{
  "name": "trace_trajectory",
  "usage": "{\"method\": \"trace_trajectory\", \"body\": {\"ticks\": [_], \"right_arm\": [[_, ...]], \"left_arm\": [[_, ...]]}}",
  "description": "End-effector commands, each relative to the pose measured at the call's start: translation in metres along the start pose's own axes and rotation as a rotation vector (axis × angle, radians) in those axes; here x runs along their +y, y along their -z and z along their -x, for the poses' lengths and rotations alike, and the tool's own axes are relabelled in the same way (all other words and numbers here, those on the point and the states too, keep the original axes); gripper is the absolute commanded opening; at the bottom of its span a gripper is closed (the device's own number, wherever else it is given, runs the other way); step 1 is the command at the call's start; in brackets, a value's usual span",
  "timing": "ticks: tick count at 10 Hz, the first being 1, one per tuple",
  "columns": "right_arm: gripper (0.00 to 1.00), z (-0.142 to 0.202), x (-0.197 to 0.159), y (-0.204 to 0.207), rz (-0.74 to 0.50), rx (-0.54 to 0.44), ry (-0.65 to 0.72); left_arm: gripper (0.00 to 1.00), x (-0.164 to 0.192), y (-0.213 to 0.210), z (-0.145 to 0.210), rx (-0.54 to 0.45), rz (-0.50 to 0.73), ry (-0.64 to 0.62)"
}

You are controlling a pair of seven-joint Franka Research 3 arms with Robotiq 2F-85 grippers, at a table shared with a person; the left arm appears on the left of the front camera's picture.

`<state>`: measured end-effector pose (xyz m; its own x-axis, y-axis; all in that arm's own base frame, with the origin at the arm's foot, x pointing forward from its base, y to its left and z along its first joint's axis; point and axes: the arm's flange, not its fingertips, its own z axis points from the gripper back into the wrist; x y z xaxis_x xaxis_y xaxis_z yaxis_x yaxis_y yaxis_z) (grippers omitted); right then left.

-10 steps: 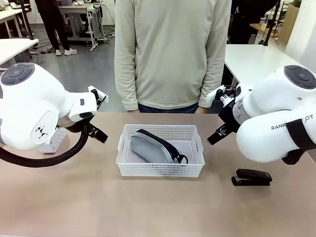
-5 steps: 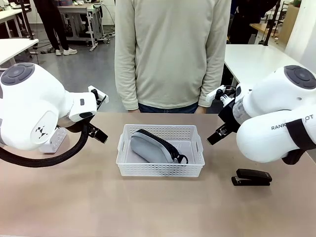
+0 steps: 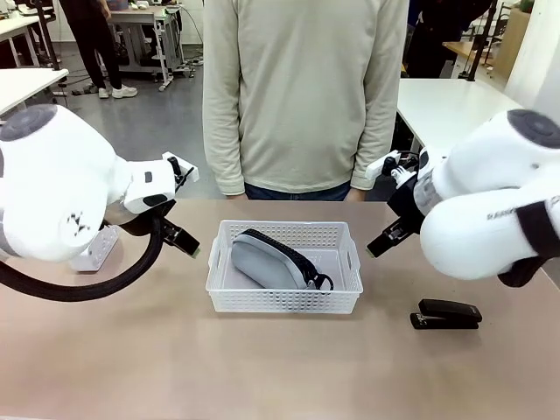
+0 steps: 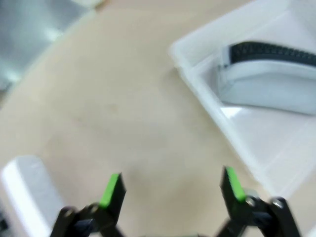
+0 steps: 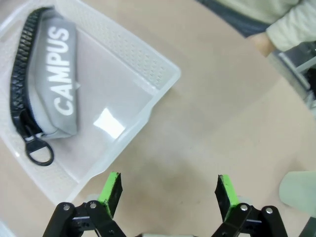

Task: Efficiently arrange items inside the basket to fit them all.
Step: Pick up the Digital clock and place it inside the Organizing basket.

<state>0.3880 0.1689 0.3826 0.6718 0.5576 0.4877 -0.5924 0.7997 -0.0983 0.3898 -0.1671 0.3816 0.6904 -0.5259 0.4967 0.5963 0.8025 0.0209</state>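
Observation:
The white basket (image 3: pixel 282 301) sits mid-table with the grey pouch (image 3: pixel 267 261) lying in it, zipper up. In the right wrist view the pouch (image 5: pixel 58 84) reads "CAMPUS" and fills the far half of the basket (image 5: pixel 148 66). My right gripper (image 5: pixel 169 191) hovers open over bare table beside the basket's short end. A pale green cup (image 5: pixel 298 190) peeks in at that view's right edge. My left gripper (image 4: pixel 172 187) is open above the table, off the basket's (image 4: pixel 195 74) other end, with a white block (image 4: pixel 27 190) at its left. The black stapler (image 3: pixel 446 314) lies at the front right.
A person in a beige top (image 3: pixel 302 96) stands at the far edge behind the basket, one hand (image 5: pixel 261 44) near the table. My bulky white arms flank the basket. Open tabletop lies in front of it.
My left arm has shifted slightly right, toward the basket, and its wrist view is blurred by motion. My right arm has turned a little. Basket, pouch and stapler have not moved.

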Motion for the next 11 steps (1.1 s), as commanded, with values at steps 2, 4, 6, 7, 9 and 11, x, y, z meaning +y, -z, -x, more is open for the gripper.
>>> {"method": "trace_trajectory", "body": {"ticks": [2,4,6,7,9,11], "right_arm": [[1.00,0.046,-0.039,-0.118,-0.224,-0.024,0.103],[1.00,0.090,-0.077,-0.199,-0.381,-0.199,0.439],[1.00,0.149,-0.115,-0.271,-0.453,-0.444,0.933],[1.00,0.191,-0.140,-0.292,-0.491,-0.574,1.106],[1.00,0.252,-0.174,-0.297,-0.571,-0.695,1.319],[1.00,0.287,-0.202,-0.285,-0.633,-0.721,1.463]], "left_arm": [[1.00,0.029,-0.112,0.033,-0.093,0.328,-0.039],[1.00,0.050,-0.193,0.073,-0.293,0.353,-0.103],[1.00,0.088,-0.244,0.128,-0.417,0.303,-0.273],[1.00,0.123,-0.259,0.168,-0.500,0.281,-0.445],[1.00,0.170,-0.267,0.233,-0.656,0.320,-0.671],[1.00,0.195,-0.263,0.276,-0.733,0.334,-0.805]]}}
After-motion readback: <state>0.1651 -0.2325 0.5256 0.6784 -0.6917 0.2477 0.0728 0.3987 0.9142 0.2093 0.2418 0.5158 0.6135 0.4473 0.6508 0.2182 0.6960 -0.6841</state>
